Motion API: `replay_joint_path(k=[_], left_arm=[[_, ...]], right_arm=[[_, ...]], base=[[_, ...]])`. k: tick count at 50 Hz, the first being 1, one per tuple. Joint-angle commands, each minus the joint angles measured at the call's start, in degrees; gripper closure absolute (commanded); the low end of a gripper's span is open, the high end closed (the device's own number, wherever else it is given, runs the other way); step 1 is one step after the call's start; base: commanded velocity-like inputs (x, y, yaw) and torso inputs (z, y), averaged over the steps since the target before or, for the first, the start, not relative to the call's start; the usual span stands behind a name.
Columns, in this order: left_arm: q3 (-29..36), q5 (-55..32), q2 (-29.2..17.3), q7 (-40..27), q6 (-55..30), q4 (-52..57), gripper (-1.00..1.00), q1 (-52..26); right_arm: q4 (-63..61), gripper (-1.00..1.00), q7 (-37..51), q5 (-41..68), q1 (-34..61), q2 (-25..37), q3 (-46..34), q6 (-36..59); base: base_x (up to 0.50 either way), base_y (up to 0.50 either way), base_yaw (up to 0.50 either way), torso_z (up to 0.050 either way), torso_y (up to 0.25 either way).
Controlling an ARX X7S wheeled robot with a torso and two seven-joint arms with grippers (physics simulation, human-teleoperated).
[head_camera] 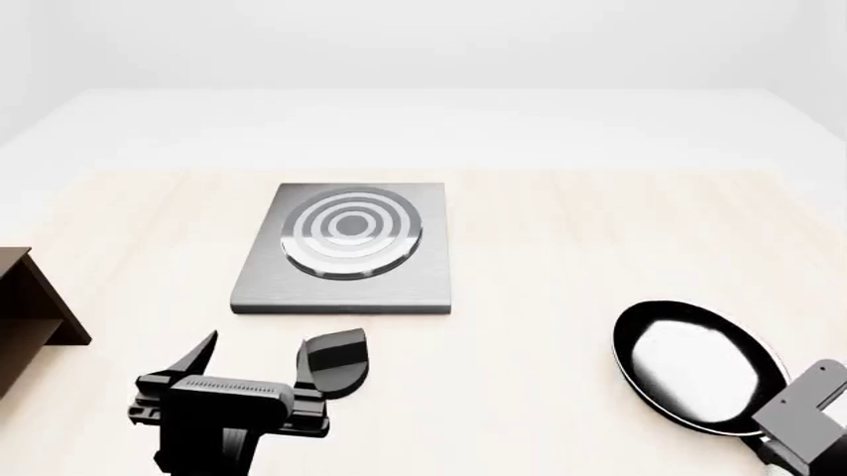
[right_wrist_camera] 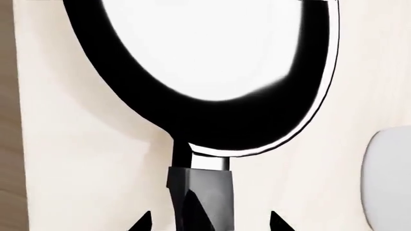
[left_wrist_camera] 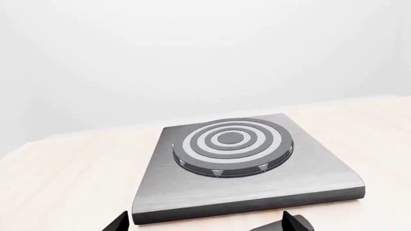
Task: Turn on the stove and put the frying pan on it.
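Stove sits mid-bench; frying pan lies near the bench's right front corner. Left hand hangs spread before the stove, right hand spread astride the pan handle, not clamped. Risk: shallow grip lets the pan tip or swivel on lifting.

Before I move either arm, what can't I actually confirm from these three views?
- Stove knob: only partly in view.
- Right gripper: head view cuts it off at the corner; right wrist view shows only fingertips beside the frying pan handle, contact unclear.
- Pale object: cropped by the right wrist view's edge, unidentifiable.
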Motion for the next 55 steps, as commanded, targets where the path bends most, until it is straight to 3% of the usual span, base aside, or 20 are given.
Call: replay_joint_path(k=[1, 2, 16, 37, 55], left_arm=[[0.11, -0.07, -0.14, -0.25, 0.08, -0.17, -1.0, -0.11], [0.11, -0.09, -0.15, -0.25, 0.11, -0.2, -1.0, -0.11], [0.39, -0.05, -0.35, -0.54, 0.21, -0.1, -1.0, -0.04], [0.67, -0.31, -0.65, -0.85, 0.22, 0.14, -1.0, -0.01], [0.65, -0.81, -0.92, -1.01, 0.32, 0.13, -1.0, -0.1]], right_arm=[[4.81, -1.0, 2.94, -3.86, -3.01, -4.02, -1.61, -3.57], [4.86, 1.0, 3.1, -4.0, -3.14, -4.02, -1.6, -3.92], [0.14, 1.0, 4.19, -1.42, -1.8, -1.0, 0.97, -2.86], [-12.1, 1.0, -0.25, 1.2, 9.94, 5.13, 7.39, 5.06], [-17.9, 1.0, -7.26, -5.94, 22.71, 1.5, 7.35, 13.78]], base=[[0.0, 0.0, 0.0, 0.0, 0.0], [0.01, 0.0, 0.0, 0.0, 0.0], [0.0, 0.0, 0.0, -0.001, 0.0], [0.0, 0.0, 0.0, 0.0, 0.0], [0.0, 0.0, 0.0, 0.0, 0.001]])
